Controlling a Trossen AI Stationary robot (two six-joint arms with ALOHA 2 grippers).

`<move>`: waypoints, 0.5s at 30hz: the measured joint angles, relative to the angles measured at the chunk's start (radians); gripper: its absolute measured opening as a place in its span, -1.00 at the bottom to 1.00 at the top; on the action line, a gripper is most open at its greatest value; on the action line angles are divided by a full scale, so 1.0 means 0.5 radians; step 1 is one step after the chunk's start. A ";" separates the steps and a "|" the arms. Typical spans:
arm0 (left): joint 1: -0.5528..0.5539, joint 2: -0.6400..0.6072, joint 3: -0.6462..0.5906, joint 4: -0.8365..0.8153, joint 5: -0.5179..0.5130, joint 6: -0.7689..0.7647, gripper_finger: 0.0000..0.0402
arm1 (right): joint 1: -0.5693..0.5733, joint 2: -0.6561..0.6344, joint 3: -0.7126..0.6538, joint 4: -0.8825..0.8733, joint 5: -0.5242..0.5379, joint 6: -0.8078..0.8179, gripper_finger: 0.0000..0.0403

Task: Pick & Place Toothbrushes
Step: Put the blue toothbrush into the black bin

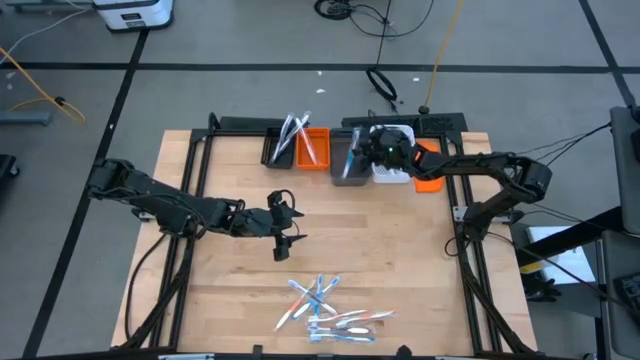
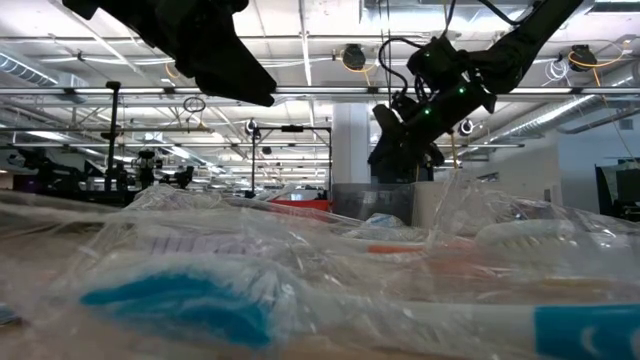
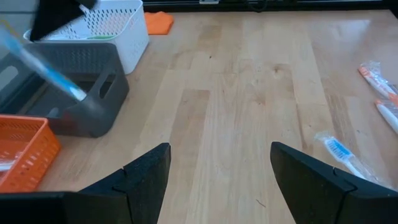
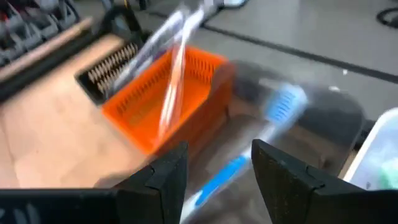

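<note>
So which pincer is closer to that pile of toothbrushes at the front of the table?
The left pincer, hovering just behind the pile of toothbrushes. The right pincer is far back over the grey bin.

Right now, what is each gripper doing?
Left gripper: open, empty, over bare table.
Right gripper: fingers apart; blue toothbrush between them over the grey bin.

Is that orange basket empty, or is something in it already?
Not empty: the orange basket holds a wrapped toothbrush, leaning out over its rim.

We count four bins [image 1: 312, 148] in a row: black, orange, grey, white. About eight wrapped toothbrushes [image 1: 330, 310] lie piled near the table's front edge.
</note>
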 joint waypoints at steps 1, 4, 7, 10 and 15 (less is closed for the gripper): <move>0.000 0.000 0.000 0.000 0.000 0.000 0.36 | 0.002 0.001 -0.001 -0.025 0.014 -0.001 -0.16; 0.000 0.000 0.000 0.000 0.002 -0.003 0.36 | 0.003 0.001 -0.001 -0.033 0.056 0.003 -0.16; 0.000 0.000 0.000 -0.001 0.002 -0.005 0.36 | 0.035 0.001 -0.001 -0.031 0.014 0.015 -0.16; -0.002 0.000 0.000 -0.024 0.006 -0.033 0.36 | 0.089 0.001 -0.001 -0.027 -0.048 0.012 -0.16; -0.021 0.000 0.000 -0.128 0.067 -0.135 0.36 | 0.210 0.001 -0.001 -0.012 -0.097 -0.016 -0.16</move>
